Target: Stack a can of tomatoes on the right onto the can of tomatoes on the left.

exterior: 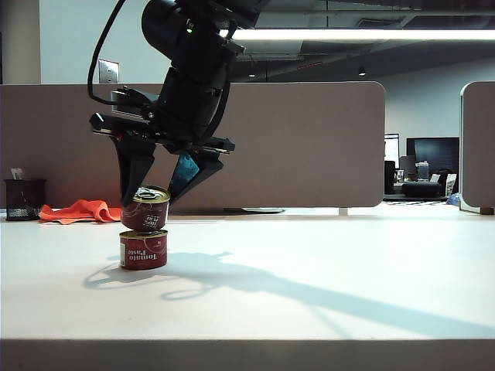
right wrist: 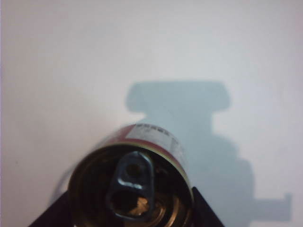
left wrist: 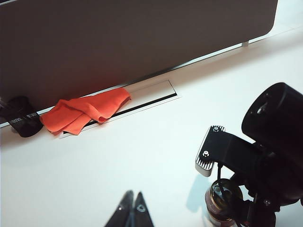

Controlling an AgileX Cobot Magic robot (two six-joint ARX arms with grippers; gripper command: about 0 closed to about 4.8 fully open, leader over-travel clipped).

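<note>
Far left by the divider: black cup, then orange cloth lying partly over the cable slot

Left gripper visible only in left wrist view, fingertips pressed together, holding nothing, hovering over bare table near the cans

Lower can upright on the table, label reading "Tomato Paste" upside down

Upper can pinched between the right gripper fingers, tilted, bottom edge touching or just above the lower can's top; can't tell if seated

Right gripper reaching across to the left side of the exterior view, pointing down, fingers astride the upper can; right wrist view looking down at its pull-tab lid, finger tips dark at either side

Rest of the table to the right bare except arm shadow
</note>
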